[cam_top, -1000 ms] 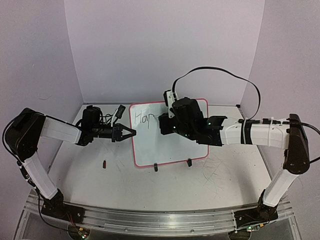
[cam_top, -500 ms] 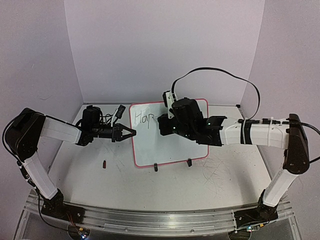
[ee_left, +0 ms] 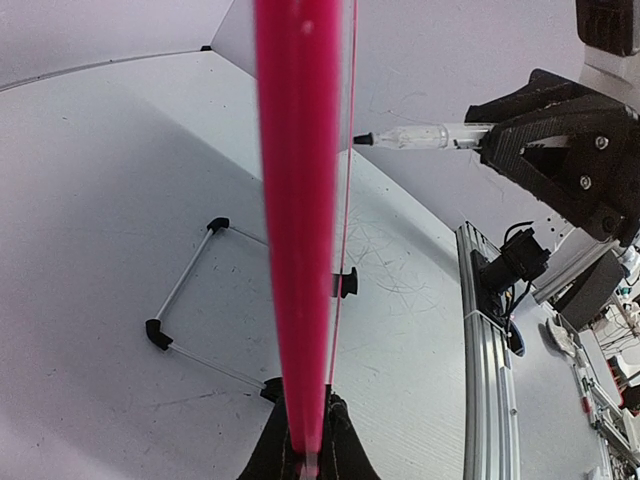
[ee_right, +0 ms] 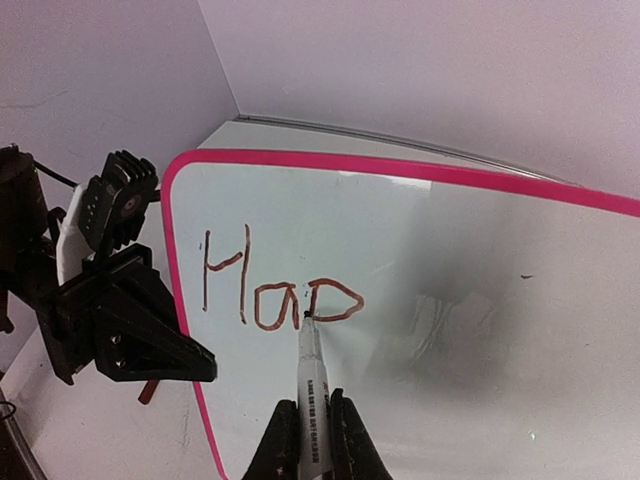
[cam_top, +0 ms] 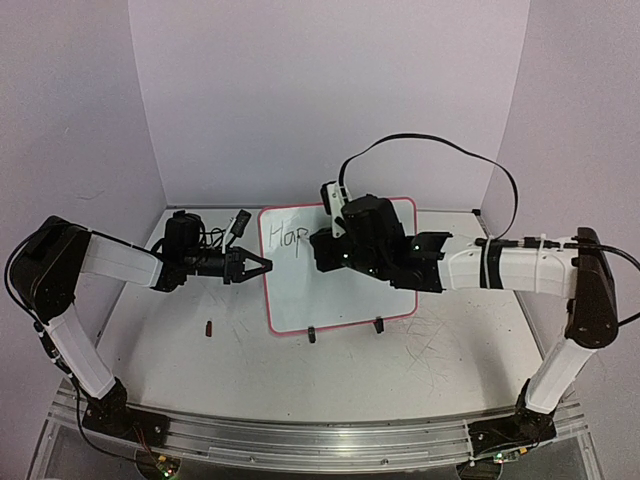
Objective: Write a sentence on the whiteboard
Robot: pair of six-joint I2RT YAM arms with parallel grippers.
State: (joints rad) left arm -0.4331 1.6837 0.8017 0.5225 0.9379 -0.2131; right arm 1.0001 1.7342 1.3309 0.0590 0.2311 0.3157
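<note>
The whiteboard point(cam_top: 330, 295), glossy white with a pink frame, stands tilted on the table. My left gripper point(cam_top: 266, 265) is shut on its left edge; the left wrist view shows the pink frame point(ee_left: 300, 200) edge-on, pinched in the left gripper point(ee_left: 305, 450). My right gripper point(ee_right: 313, 430) is shut on a marker point(ee_right: 311, 370) whose tip touches the board where the last letter's bowl meets its stem. The sentence point(ee_right: 270, 290) reads "Hap" in reddish-brown lettering near the board's top left and also shows from above point(cam_top: 287, 236). The marker point(ee_left: 425, 136) is visible from the side too.
A small dark marker cap point(cam_top: 209, 327) lies on the scuffed tabletop left of the board. Two black clip feet point(cam_top: 312, 335) hold the board's lower edge. A wire stand point(ee_left: 185, 290) props it behind. Purple walls close three sides; a metal rail point(cam_top: 320, 440) runs along the front.
The right gripper has shifted slightly left with the marker, and the third letter now reads as a complete "p". The left arm has not moved.
</note>
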